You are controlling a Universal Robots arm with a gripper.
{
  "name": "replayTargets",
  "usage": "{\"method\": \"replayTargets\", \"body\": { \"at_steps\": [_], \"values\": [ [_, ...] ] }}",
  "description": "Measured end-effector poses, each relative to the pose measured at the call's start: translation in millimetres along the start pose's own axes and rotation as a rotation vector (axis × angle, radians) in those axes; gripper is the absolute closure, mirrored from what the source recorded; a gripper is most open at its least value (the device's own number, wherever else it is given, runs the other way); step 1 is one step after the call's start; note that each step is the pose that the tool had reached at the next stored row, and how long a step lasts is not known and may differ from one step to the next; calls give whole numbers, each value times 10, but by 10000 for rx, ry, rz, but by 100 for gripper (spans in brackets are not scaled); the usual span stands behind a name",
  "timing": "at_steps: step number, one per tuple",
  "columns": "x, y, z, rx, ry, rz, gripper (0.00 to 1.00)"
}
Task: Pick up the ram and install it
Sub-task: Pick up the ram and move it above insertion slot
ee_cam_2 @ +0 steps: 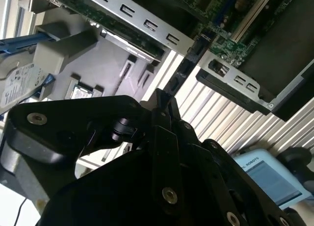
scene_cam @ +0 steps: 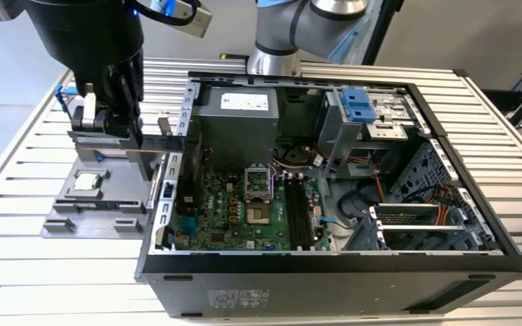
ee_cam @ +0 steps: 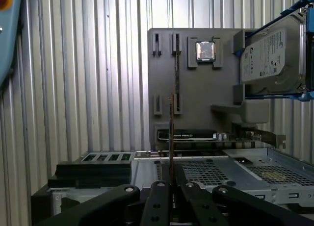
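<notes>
First wrist view shows the gripper (ee_cam: 171, 187) jaws pinching the ram (ee_cam: 170, 138) edge-on, seemingly clear of the grey tray (ee_cam: 196, 98); exterior view puts it upper left of frame, motherboard slots (scene_cam: 295, 210) at centre bare, so pickup judged done, install outstanding.

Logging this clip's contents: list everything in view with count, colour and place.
table: one, silver, under everything.
computer case: one, black, open, on the table.
motherboard: one, green, inside the case.
tray: one, grey, beside the case, exterior view's left.
processor chip: one, silver, on the tray.
hard drive: one, silver, blue rails, on the tray.
ram: one, dark, in the pincer.
arm: one, silver-grey, behind the case.
pincer: one, black, above the tray, shut on the ram.
</notes>
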State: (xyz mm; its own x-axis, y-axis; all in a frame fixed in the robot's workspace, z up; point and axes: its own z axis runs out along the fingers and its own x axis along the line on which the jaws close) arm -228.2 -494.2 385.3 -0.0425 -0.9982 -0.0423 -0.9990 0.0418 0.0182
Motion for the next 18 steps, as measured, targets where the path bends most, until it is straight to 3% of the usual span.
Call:
{"method": "replayTargets", "body": {
  "at_steps": [18],
  "values": [
    [-9,-213,-3,-2,0,0,100]
  ]
}}
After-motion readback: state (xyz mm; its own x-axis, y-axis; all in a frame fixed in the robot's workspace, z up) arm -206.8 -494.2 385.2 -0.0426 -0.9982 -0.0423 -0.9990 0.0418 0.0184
